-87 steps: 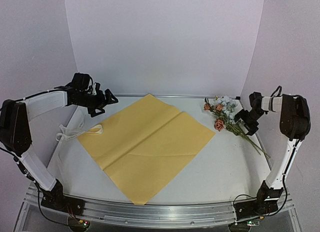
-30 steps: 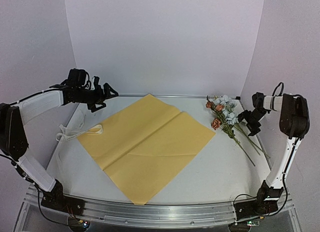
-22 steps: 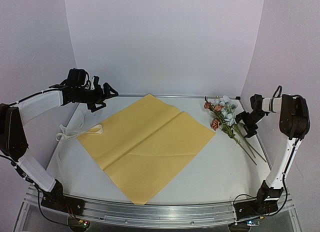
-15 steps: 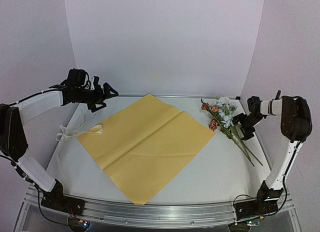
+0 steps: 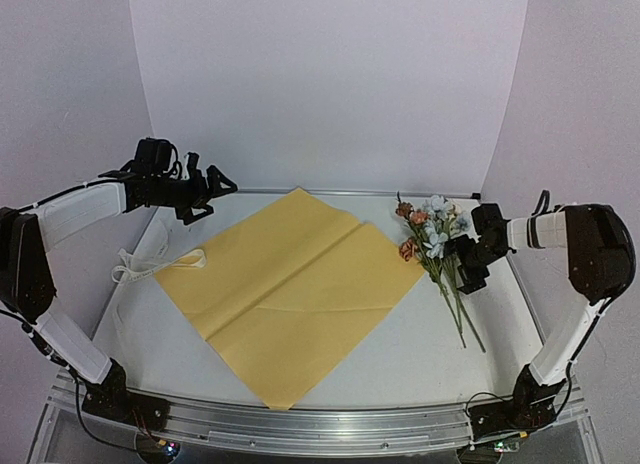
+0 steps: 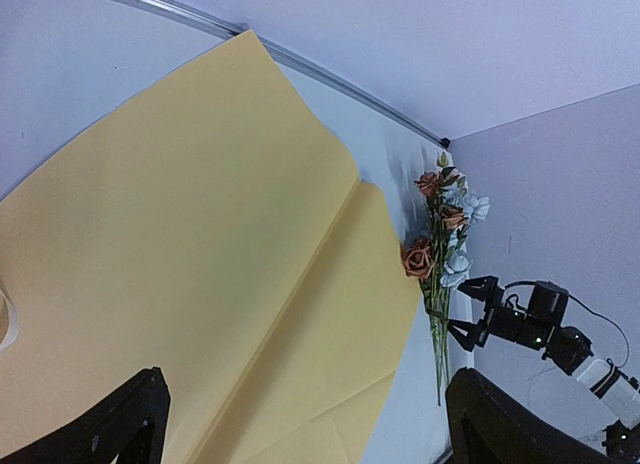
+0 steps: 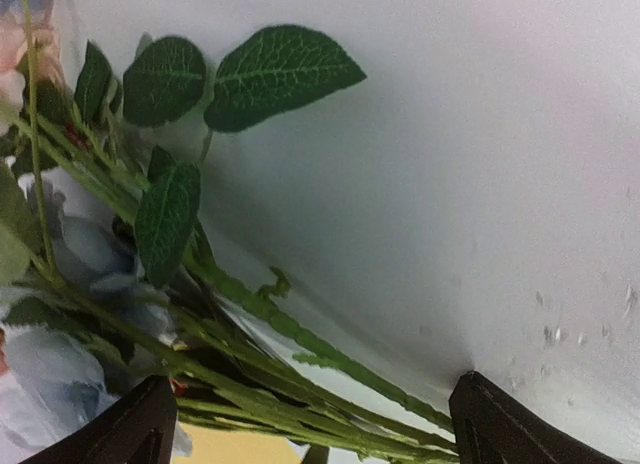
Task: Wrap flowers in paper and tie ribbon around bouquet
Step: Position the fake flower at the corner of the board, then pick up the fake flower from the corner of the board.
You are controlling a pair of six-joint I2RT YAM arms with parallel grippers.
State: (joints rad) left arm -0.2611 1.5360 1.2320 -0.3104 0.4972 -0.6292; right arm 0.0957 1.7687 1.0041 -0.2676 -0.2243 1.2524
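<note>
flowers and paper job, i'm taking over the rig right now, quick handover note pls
Left claw: open, empty, raised over the far left of the table.
Right claw: open, right at the stems of the flowers, not closed on them.
Flowers lie on the table beside the right corner of the paper, which is flat and unfolded.
Ribbon: loose by the paper's left corner.
Done: nothing wrapped or tied. Left: flowers onto paper, wrap, tie ribbon.
</note>
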